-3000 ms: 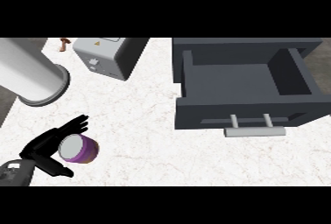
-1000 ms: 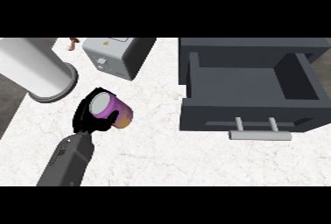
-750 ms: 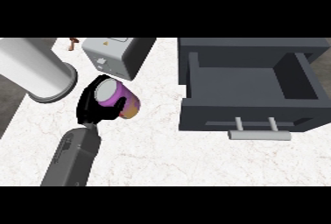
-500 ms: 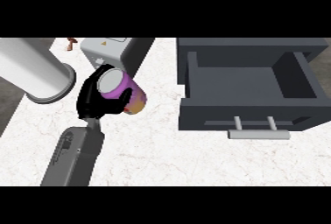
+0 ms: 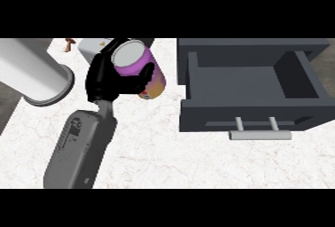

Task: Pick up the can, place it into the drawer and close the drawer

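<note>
One hand (image 5: 111, 82) shows, the left, its grey forearm (image 5: 82, 146) coming up from the lower edge. Its black fingers and thumb curl round the can (image 5: 141, 71), grasping it. The can is purple with a pale grey top, tilted, and held up over the marble counter (image 5: 170, 159), just left of the drawer (image 5: 252, 82). The drawer stands open, dark grey, its handle (image 5: 260, 133) toward the viewer. A wide white cylinder (image 5: 33, 71) lies at the left, near the hand. A grey box (image 5: 95, 46) sits behind the hand, partly hidden.
</note>
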{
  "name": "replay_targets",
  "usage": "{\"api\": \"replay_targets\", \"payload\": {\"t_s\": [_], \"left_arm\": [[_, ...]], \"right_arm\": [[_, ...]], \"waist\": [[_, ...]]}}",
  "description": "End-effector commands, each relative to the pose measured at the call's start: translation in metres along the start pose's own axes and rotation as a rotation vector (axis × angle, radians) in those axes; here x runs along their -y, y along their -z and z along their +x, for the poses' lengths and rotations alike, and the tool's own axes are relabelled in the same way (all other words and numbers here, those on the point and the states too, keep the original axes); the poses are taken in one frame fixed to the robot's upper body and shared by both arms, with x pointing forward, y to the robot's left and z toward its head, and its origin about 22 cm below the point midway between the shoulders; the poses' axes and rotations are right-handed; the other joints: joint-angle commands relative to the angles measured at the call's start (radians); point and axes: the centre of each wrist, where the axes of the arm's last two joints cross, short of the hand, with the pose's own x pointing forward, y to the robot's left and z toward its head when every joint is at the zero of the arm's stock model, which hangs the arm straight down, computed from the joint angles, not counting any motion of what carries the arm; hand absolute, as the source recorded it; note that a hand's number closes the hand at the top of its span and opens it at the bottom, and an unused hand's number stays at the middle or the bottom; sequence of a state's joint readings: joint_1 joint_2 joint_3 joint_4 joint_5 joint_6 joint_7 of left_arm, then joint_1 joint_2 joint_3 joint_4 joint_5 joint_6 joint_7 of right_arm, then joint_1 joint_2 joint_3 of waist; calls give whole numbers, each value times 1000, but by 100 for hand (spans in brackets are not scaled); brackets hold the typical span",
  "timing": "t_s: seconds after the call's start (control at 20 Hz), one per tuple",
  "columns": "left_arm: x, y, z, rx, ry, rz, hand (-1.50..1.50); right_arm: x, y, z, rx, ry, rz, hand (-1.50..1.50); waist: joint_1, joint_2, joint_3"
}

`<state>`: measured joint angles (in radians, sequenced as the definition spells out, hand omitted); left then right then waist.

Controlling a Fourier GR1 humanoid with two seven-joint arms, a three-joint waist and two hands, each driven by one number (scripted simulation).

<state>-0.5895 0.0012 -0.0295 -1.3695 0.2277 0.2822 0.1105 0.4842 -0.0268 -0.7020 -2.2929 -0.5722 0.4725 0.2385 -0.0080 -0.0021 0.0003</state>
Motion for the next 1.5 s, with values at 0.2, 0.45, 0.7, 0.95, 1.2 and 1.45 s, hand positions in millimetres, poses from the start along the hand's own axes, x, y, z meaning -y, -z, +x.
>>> {"api": "replay_targets", "payload": {"t_s": [0.2,0.45,0.7,0.95,1.2,1.45], "left_arm": [[57,33,34,7,25,-10,150],[71,48,46,13,9,-27,150],[92,46,57,14,9,-26,150],[124,73,59,-1,58,-18,150],[141,80,69,-11,59,-36,150],[155,88,69,-8,70,-19,150]], "right_arm": [[-8,12,-7,9,14,6,-150],[-4,19,-13,18,19,13,-150],[-14,5,-9,7,27,5,-150],[-12,13,-20,-7,28,27,-150],[-13,13,-8,-1,15,16,-150],[-15,16,-10,19,9,27,-150]], "waist": [[-8,4,0],[-7,4,0],[-8,0,0],[-29,8,1],[-22,6,0],[-33,10,1]]}}
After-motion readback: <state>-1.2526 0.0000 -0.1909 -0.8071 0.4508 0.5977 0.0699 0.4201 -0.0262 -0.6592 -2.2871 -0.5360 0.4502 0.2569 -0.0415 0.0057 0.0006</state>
